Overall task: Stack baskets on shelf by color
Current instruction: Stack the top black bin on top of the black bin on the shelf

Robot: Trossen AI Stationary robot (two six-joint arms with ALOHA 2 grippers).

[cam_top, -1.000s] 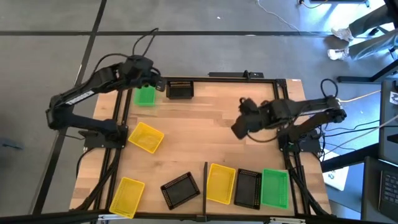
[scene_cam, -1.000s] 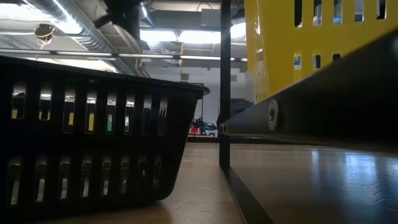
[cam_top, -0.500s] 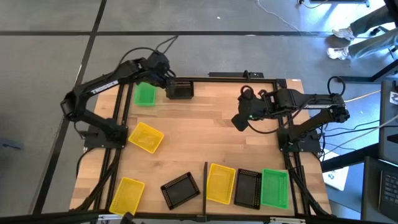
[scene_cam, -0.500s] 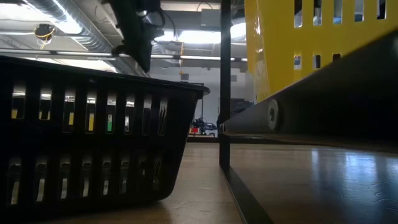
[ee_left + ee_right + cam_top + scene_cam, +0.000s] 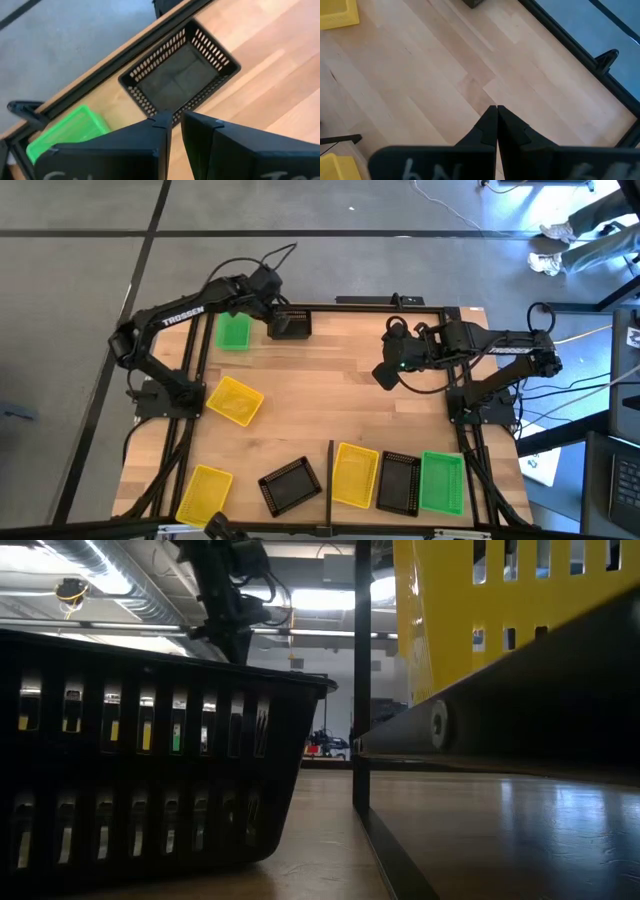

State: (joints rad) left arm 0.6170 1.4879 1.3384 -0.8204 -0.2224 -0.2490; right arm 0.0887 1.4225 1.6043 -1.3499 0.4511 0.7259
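Observation:
A black basket stands on its base at the table's far edge, with a green basket to its left. My left gripper hovers over the black basket's left wall, fingers a narrow gap apart; I cannot tell whether they touch it. My right gripper is shut and empty above bare tabletop at the right. A yellow, a black and a green basket stand side by side on the shelf at the near right, beside its black bar.
Loose on the table are a yellow basket at the left, another yellow one at the near left and a black one near the front. The table's middle is bare wood. A black frame rail runs along the far edge.
My left gripper has gone from over the green basket toward the table's right edge, along the far edge, and now stands over the black basket. My right gripper has shifted a little toward the far edge. No basket has moved.

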